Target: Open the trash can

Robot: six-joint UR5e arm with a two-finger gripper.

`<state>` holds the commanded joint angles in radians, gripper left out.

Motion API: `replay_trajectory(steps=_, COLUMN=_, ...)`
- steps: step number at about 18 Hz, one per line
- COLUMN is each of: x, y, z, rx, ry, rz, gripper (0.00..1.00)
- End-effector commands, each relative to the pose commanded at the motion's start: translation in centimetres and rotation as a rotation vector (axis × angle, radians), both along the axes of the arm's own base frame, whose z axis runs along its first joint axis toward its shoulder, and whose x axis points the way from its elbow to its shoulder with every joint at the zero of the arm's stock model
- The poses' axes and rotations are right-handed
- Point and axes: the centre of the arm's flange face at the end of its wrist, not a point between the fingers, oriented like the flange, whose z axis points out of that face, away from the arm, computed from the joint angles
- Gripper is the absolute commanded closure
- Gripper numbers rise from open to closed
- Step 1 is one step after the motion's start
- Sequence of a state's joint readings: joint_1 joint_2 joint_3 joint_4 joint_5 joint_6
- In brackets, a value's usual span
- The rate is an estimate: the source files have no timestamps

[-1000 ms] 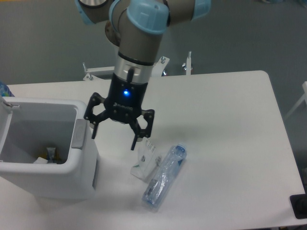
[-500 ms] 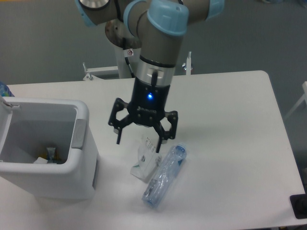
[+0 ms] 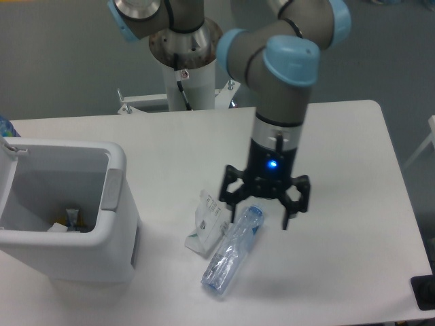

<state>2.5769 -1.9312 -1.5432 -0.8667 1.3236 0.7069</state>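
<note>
The trash can [image 3: 119, 244] is a big white boxy bin at the table's front left. Its top stands open, with the lid [image 3: 5, 170] swung up at the left edge, and some scraps lie at the bottom inside. A grey push-button strip [image 3: 111, 188] sits on its right rim. My gripper [image 3: 261, 212] hangs open to the right of the bin, well clear of it, high above the cap end of a clear plastic bottle [image 3: 233, 248]. Nothing is between its fingers.
The crushed bottle lies flat in the table's front middle, next to a small white packet [image 3: 207, 223] on its left. The table's right edge [image 3: 401, 190] runs down the right. A dark object [image 3: 424, 292] sits at the front right corner.
The arm has swung to the right, from beside the bin's right rim to over the bottle's cap end. The gripper stayed open. Bin, bottle and packet have not moved.
</note>
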Motion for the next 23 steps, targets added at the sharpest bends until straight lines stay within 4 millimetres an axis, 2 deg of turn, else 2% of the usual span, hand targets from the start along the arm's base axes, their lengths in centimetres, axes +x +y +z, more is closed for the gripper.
replay_trajectory(steps=2, x=-0.6, y=-0.7, z=-1.2, rx=-0.037, ry=0.016, rz=-0.047, gripper=0.0)
replay_trajectory(steps=8, x=-1.5, y=-1.2, z=-2.5, rx=-0.164, ry=0.093, rz=-0.147, gripper=0.0)
replay_trajectory(steps=13, x=-1.2, y=-1.7, z=-3.3, rx=-0.239, ry=0.133, rz=-0.273, gripper=0.0)
replay_trajectory(steps=23, x=-1.1, y=-1.7, z=-3.7, rx=-0.26, ry=0.128, rz=-0.274, gripper=0.0)
